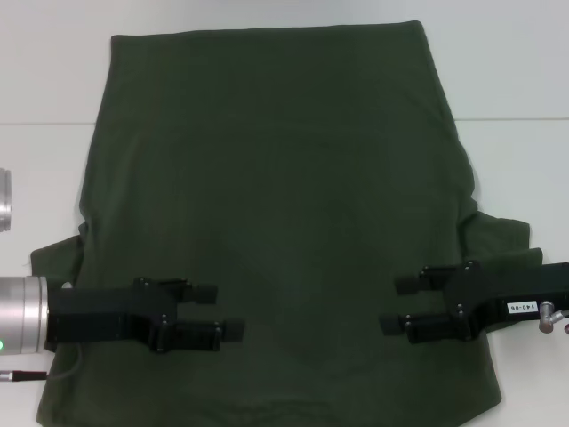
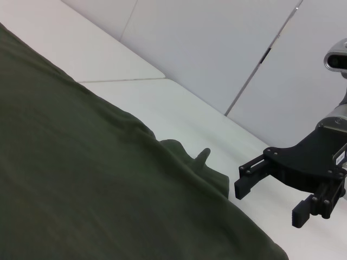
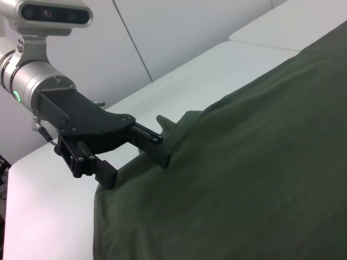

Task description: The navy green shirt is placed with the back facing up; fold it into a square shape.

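Both tools hovered low over the near part of the navy green shirt [image 1: 276, 205], which lay spread flat on the white surface [image 1: 507, 80]. Left tool [image 1: 218, 311] reached inward from the left edge, its fingers spread and holding nothing; right tool [image 1: 402, 307] mirrored it from the right edge, fingers likewise spread and empty. Between the two tools lay smooth fabric. One sleeve showed just behind each tool, partly covered by it. Shirt's near edge was cut off by the frame.
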Motion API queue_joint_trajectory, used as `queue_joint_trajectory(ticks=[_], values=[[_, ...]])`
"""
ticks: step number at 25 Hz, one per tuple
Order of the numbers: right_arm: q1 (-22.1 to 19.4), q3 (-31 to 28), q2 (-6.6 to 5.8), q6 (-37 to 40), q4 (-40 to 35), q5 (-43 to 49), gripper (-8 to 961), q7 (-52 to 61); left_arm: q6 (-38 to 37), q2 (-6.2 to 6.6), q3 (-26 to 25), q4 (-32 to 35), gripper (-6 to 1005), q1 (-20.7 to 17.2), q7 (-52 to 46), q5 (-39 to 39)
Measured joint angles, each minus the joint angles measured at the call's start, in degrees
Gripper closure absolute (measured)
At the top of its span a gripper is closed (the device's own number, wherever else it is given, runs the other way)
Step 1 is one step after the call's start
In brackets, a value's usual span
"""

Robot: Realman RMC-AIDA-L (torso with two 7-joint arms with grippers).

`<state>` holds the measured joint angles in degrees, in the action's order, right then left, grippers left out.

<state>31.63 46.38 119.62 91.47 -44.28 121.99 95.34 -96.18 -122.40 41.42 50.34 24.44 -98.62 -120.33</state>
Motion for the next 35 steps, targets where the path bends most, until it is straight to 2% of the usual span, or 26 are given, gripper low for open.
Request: queue_joint_trajectory(ticks=[15,17,19,22,27,31,35], values=[[0.0,-0.5,-0.20,-0.1,-0.1,0.0,117,0.8,-0.5,0.26,-0.4,0.3,112,0.0,-0.9,0.0],[0.0,-1.6,-0.24,-0.7,-0.1,-0.1,117,1.8,0.6,0.69,-2.6,0.4,112,-0.2,-3.5,0.3],[0.1,-3.6,-0.25,-2.5,0.0,-0.4,117,4.0,3.6,1.22,-8.8,0.1,111,-0.3,-9.1,0.4],[0.3,-6.0,-0.05,-4.8,0.4,-0.6,118,6.7,5.9,2.12,-14.9,-0.2,111,-1.0,-17.9,0.3],[0.6,-8.0,-0.10,-7.3,2.5,-2.3,117,8.3,7.7,4.26,-19.8,-1.8,112,-4.0,-30.6,0.2],[0.7,-8.4,-0.30,-9.5,3.4,-3.2,117,8.4,10.9,5.55,-21.5,-4.9,111,-6.0,-31.4,0.2],[0.8,-8.5,-0.18,-10.0,3.4,-3.4,117,8.1,14.4,5.02,-21.7,-6.0,112,-6.9,-24.7,0.4]])
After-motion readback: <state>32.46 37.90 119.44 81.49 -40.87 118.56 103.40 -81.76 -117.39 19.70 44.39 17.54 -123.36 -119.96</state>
